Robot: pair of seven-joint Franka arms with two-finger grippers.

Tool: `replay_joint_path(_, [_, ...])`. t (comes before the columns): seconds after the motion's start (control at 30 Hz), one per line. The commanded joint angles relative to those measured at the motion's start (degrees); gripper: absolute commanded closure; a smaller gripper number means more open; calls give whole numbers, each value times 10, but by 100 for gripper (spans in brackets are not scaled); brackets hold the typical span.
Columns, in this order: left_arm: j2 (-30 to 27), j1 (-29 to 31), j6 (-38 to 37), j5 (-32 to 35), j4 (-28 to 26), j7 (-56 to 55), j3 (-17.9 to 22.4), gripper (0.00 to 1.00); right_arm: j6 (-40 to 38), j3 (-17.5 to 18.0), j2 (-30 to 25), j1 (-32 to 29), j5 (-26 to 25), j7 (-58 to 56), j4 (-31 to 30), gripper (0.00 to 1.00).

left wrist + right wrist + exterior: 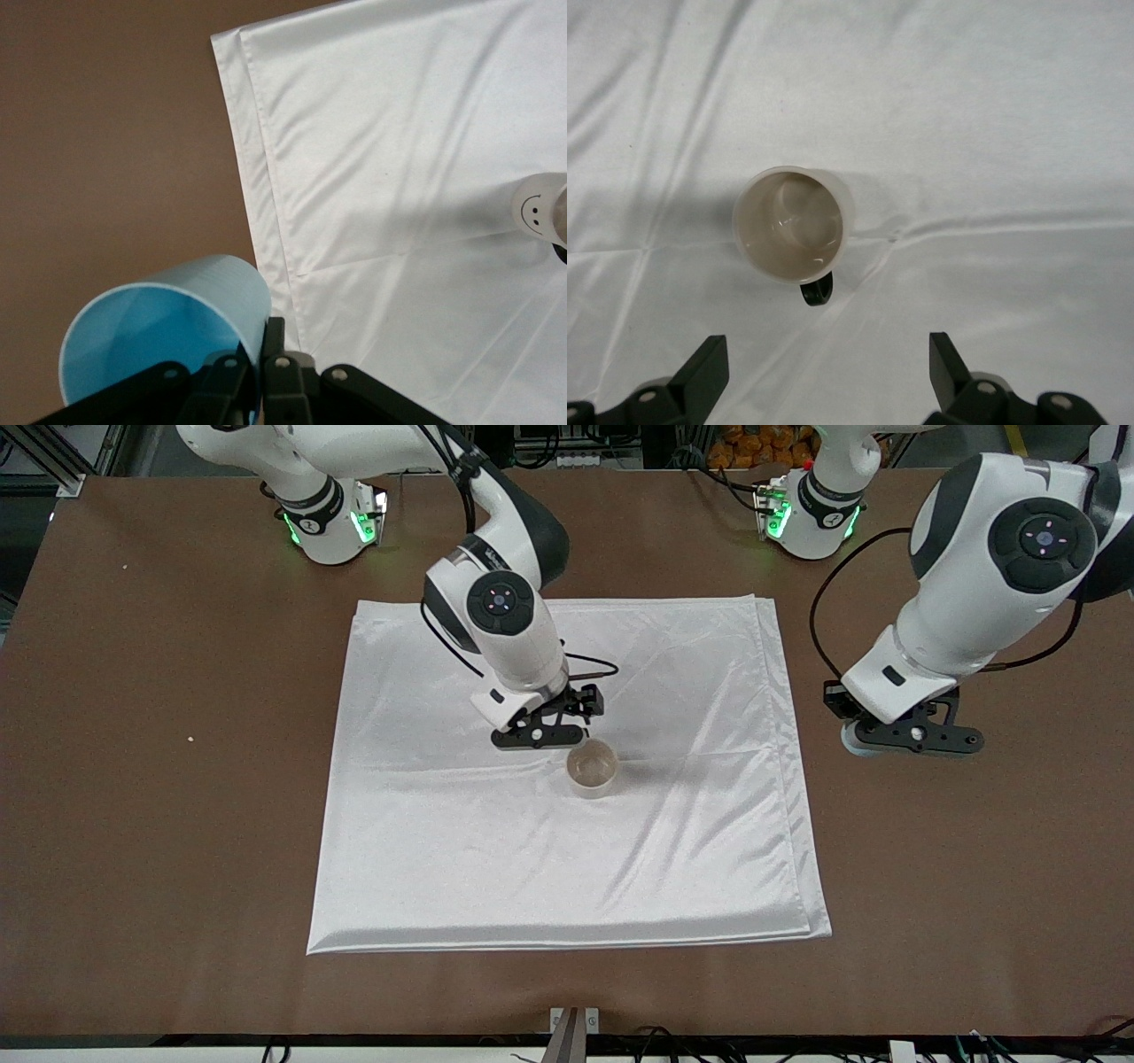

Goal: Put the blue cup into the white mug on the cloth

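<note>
The white mug (592, 768) stands upright near the middle of the cloth (567, 850), and it is empty. My right gripper (542, 733) hangs open and empty over the cloth, just beside the mug. In the right wrist view its fingers (709, 367) are spread wide, clear of the mug (793, 226) and its black handle. My left gripper (912, 737) is over the bare table beside the cloth's edge at the left arm's end. It is shut on the blue cup (168, 328), pinching its wall (264, 341). A sliver of the cup (852, 742) shows under it.
The brown table (159, 779) surrounds the cloth. The left wrist view shows the cloth's layered edge (266, 221) and the mug's smiley face (538, 205).
</note>
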Motion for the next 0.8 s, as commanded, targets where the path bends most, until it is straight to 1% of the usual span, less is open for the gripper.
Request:
replay_joint_path(0.0, [4,1,-12,-10,8,-9,-43,100,-41,11,-81,-43,5,-7,-40,0])
replay_joint_path(0.13, [10,-2,-12,-9,8,-24,-80,100,-47,11,-144,-77,-18,-71,-79,0])
replay_joint_path(0.2, [12,-6,-12,-6,8,-31,-98,100,-55,11,-175,-101,-21,-114,-97,0])
replay_joint_path(0.33, [28,-27,-10,-4,8,-35,-118,100,-94,11,-222,-151,-21,-178,-105,0])
replay_joint_path(0.47, [50,-77,-4,-3,10,-37,-120,100,-117,11,-259,-199,-22,-214,-105,0])
replay_joint_path(0.57, [77,-121,8,6,28,-57,-118,100,-135,10,-279,-240,-22,-243,-105,0])
replay_joint_path(0.67, [114,-150,9,34,51,-69,-117,100,-146,6,-295,-270,-23,-286,-105,0])
replay_joint_path(0.77, [147,-188,10,84,68,-76,-116,100,-159,-3,-304,-293,-25,-324,-103,0])
